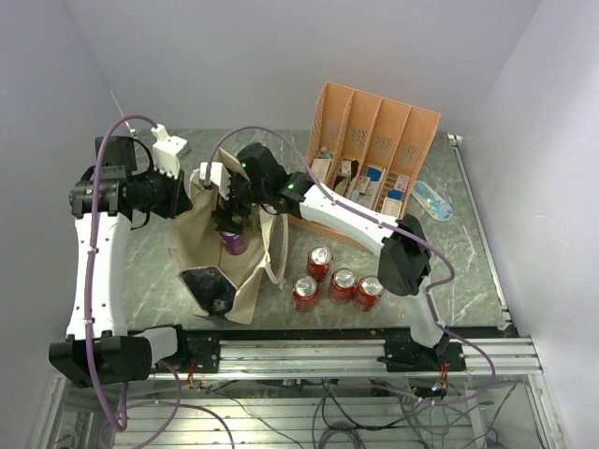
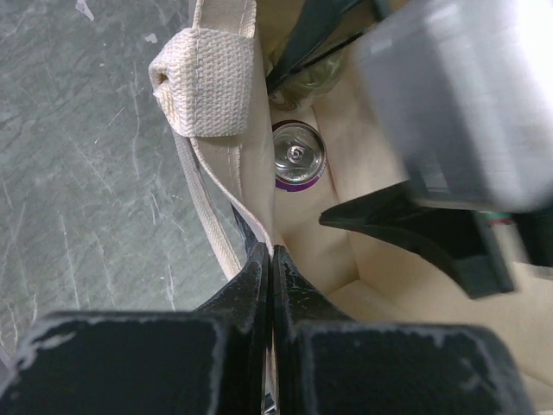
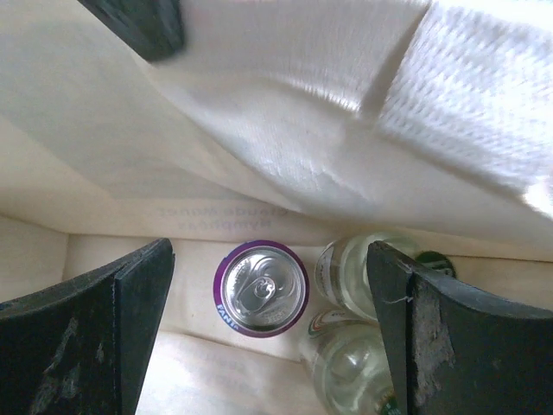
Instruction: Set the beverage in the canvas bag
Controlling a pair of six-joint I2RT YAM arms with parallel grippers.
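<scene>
- four red cans (image 1: pixel 343 283) stand on the table (image 1: pixel 468 271) at lower centre of the top view, right of the bag (image 1: pixel 192 245); the orange organizer (image 1: pixel 374 131) stands at upper right.
- inside the bag, two clear bottles (image 3: pixel 361 275) lie just right of the purple can (image 3: pixel 261 286), one of them touching it; folded fabric overhangs them from the top of the right wrist view.
- a bag handle (image 2: pixel 207 82) loops over the rim at upper left of the left wrist view.
- left gripper (image 2: pixel 272 252): fingers pressed together on the bag's rim, pinching the fabric.
- right gripper (image 3: pixel 268 251): jaws spread wide over the bag's mouth, holding nothing.
- the can stands upright on the bag's floor, below and between the right fingers (image 3: pixel 130 320), with a gap on each side.
</scene>
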